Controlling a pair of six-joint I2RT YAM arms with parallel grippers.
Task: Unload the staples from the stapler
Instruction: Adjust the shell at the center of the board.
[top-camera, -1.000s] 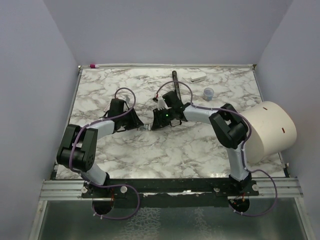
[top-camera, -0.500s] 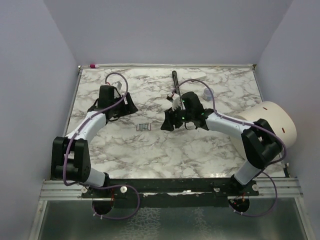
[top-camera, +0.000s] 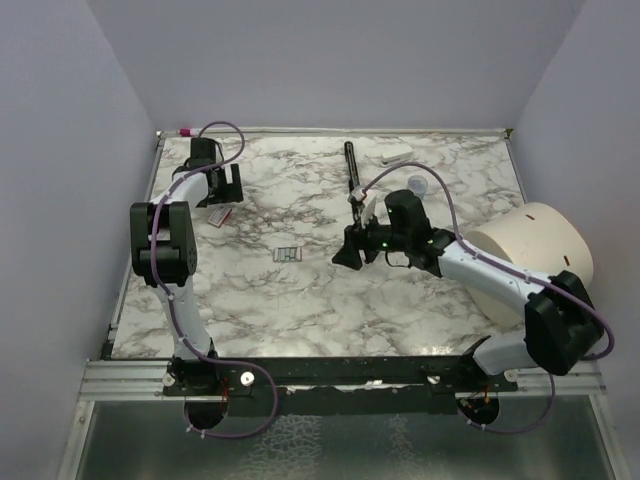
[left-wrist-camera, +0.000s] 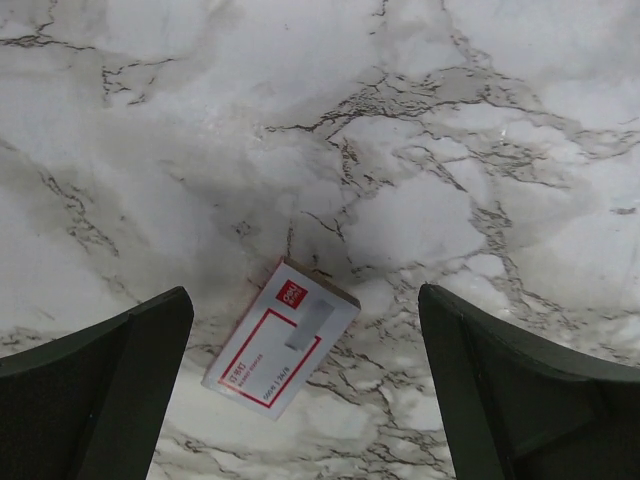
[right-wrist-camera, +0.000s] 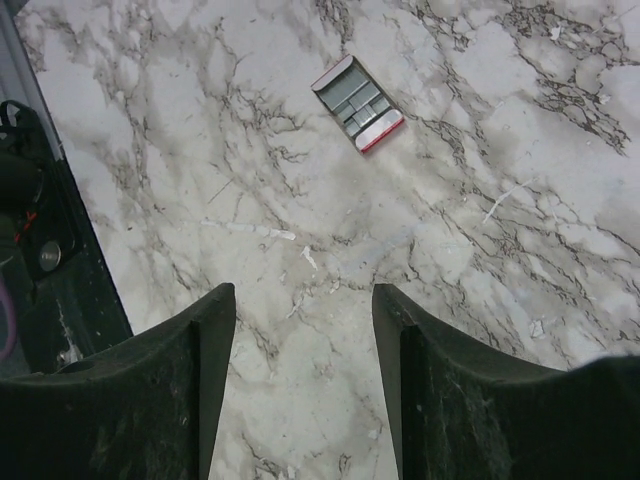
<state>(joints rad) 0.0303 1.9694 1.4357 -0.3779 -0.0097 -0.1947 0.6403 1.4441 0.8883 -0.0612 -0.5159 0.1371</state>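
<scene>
The stapler lies in two parts. Its red-and-white outer shell (left-wrist-camera: 283, 337) (top-camera: 218, 215), flat with a red logo and a grey patch, rests on the marble at the far left. My left gripper (left-wrist-camera: 305, 292) (top-camera: 222, 198) hangs wide open above the shell, one finger to each side, not touching it. The small red-edged inner tray (right-wrist-camera: 383, 129) (top-camera: 288, 254) lies mid-table with grey strips of staples (right-wrist-camera: 354, 100) in it. Right of the tray, my right gripper (right-wrist-camera: 302, 290) (top-camera: 346, 256) stands open over bare marble with nothing between its fingers. A few pale slivers (right-wrist-camera: 502, 202) lie loose nearby.
A long thin black bar (top-camera: 351, 168) and a small white block (top-camera: 397, 154) lie at the back. A small clear bluish cup sits by the right arm, and a big cream cylinder (top-camera: 535, 260) stands at the right edge. A pink-tipped pen (top-camera: 186, 131) lies in the far left corner.
The grippers moved apart. The left swung to the far left with the shell, opened wide and let it go. The right drew back rightward and opened. The tray stayed put.
</scene>
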